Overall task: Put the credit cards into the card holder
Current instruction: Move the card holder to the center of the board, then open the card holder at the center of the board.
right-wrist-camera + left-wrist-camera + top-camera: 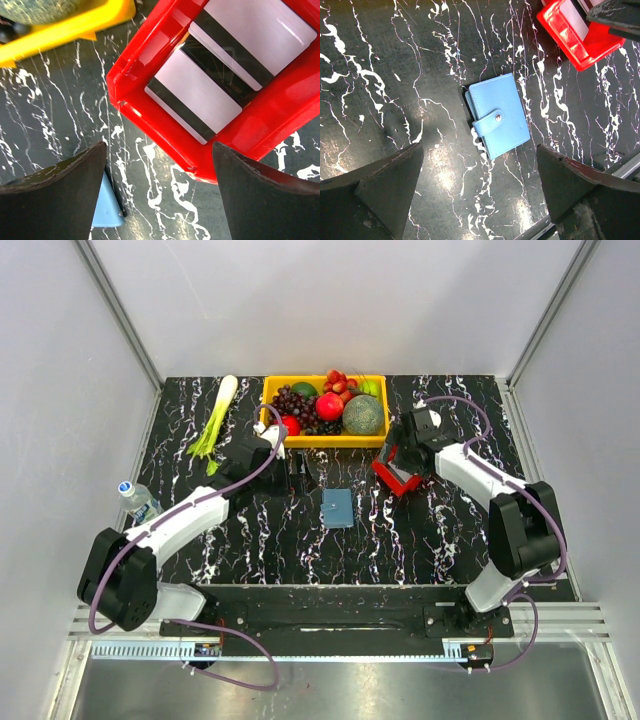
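Note:
The blue card holder [337, 507] lies shut with its snap strap fastened on the black marbled table; it also shows in the left wrist view [498, 115] and a corner of it in the right wrist view [106, 206]. The credit cards [200, 92], white with dark stripes, lie in the red tray [165, 135], which also shows in the top view [397, 476]. My left gripper [480, 200] is open and empty, above the table to the holder's left. My right gripper [160, 195] is open and empty, above the red tray's near edge.
A yellow bin [326, 438] of fruit stands at the back middle, close to both grippers. A green leek [216, 418] lies at the back left. A water bottle [139, 501] stands at the left edge.

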Robot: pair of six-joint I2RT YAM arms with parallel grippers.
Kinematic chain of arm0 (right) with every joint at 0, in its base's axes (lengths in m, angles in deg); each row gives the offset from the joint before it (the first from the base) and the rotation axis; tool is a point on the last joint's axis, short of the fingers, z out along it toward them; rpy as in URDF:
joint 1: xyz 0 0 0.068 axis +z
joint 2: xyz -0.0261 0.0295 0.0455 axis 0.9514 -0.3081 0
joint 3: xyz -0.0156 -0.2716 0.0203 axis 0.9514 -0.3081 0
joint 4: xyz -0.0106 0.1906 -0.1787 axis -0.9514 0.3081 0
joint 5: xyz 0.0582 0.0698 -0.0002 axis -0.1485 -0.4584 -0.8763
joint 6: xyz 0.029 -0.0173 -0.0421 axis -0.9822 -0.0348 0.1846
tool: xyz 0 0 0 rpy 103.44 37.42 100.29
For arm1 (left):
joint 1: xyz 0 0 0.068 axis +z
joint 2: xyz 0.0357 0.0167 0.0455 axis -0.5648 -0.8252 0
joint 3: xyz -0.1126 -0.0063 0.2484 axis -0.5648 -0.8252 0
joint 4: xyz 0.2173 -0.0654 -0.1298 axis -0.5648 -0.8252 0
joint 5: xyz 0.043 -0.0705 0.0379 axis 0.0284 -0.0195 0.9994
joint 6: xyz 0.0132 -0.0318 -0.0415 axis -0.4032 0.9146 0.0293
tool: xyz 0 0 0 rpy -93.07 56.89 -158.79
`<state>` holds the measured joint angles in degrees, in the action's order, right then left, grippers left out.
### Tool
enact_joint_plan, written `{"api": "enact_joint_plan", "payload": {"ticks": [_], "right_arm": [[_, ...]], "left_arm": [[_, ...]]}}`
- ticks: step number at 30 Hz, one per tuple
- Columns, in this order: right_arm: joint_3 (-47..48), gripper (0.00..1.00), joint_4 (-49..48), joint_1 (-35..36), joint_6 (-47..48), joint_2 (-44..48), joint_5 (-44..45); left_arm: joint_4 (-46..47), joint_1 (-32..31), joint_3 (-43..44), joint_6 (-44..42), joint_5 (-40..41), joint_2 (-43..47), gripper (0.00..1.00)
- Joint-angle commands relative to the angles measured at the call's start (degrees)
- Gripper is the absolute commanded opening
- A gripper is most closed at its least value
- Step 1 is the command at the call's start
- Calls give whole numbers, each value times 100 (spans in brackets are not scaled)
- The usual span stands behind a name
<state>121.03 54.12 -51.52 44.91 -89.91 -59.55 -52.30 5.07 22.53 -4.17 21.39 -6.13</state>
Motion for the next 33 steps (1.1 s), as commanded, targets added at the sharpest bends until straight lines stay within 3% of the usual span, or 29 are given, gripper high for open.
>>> {"api": "enact_joint_plan", "payload": {"ticks": [1, 10, 15, 20, 23, 29, 33], "right_arm": [[-145, 92, 124, 12, 403, 107, -28], [-734, 93, 387, -111, 763, 616, 289], [-560, 90, 265, -111, 746, 871, -755], [-699, 80, -289, -85, 457, 1118, -1678], [-945, 73, -675, 11, 158, 952, -2249], [-1104, 71, -1246, 776, -369, 284, -2436], [-1481, 68, -2151, 829, -1090, -85, -2804]], "left_arm": [[119, -12, 207, -61, -101, -28, 99], [110, -47, 286, -96, -162, -169, 99], [154, -100, 347, -122, -198, -344, 99], [-4, -284, 514, -114, 65, -555, 99], [-92, -372, 558, -26, 171, -731, 93], [-215, -452, 637, 202, 102, -1188, 86], [66, -487, 497, 448, -250, -1399, 82]]}}
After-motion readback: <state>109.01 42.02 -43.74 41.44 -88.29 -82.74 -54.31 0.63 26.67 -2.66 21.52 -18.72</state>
